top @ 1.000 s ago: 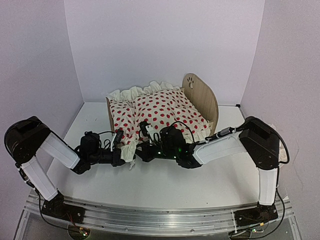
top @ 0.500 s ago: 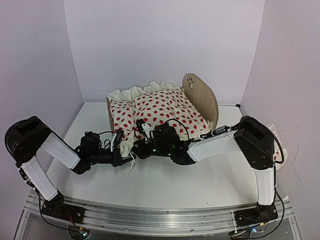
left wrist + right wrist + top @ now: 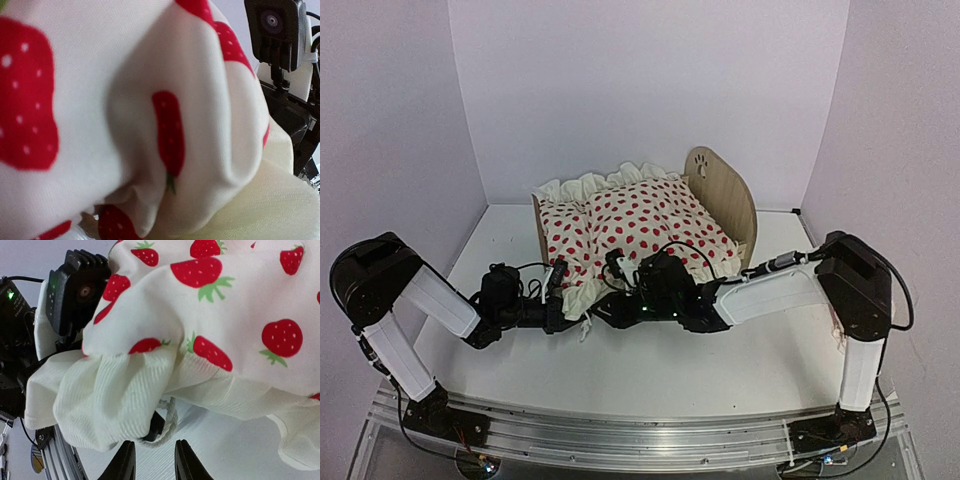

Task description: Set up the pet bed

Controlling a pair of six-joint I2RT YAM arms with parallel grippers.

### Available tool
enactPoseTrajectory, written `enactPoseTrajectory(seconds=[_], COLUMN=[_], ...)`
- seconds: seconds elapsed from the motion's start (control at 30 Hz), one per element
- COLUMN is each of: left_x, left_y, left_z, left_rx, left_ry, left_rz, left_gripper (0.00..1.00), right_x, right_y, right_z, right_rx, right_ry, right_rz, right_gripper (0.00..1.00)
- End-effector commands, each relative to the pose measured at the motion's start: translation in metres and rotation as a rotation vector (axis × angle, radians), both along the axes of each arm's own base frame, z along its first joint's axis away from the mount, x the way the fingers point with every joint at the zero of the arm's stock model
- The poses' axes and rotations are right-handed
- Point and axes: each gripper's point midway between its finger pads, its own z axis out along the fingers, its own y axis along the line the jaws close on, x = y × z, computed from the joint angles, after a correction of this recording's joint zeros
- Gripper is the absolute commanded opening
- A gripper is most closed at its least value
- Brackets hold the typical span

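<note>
On the table's (image 3: 650, 375) far middle, from above, the pet bed (image 3: 730, 200) is sitting under a strawberry duvet (image 3: 650, 225), with the left gripper (image 3: 563, 308) and right gripper (image 3: 605, 314) meeting at its near edge. Left wrist: cloth is filling everything, so I cannot tell its grip. Right wrist: the fingers (image 3: 125, 461) are hovering parted and empty below the duvet's edge

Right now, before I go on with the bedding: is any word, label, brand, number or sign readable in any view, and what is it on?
Words, numbers, brands: none readable in any view.
Only sign: a paw-print cutout, in the pet bed's headboard.
Strawberry-print bedding: pattern only, no writing.
Black camera housing on the other arm: no legible marking.
</note>
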Motion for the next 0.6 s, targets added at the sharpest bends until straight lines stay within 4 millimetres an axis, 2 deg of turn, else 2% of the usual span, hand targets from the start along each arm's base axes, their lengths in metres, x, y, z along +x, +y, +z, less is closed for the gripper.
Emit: enactPoseTrajectory(seconds=[0.0,0.13,0.37,0.57], left_x=[-0.015,-0.015,-0.015,-0.011], left_y=[0.007,0.007,0.007,0.008], left_z=[-0.039,-0.039,-0.038,-0.036], left_rx=[0.088,0.088,0.085,0.075], left_ry=[0.165,0.164,0.162,0.176], left_rz=[0.01,0.011,0.013,0.037], left_gripper=[0.0,0.0,0.0,0.02], right_x=[-0.008,-0.005,0.005,-0.005], right_y=[-0.001,0.004,0.02,0.021], right_z=[0.012,-0.002,-0.004,-0.016], right_rx=[0.027,0.032,0.063,0.109], right_ry=[0.03,0.05,-0.013,0.023], right_rz=[0.001,-0.007,0.012,0.044], right_gripper=[0.26,0.19,0.17,0.22])
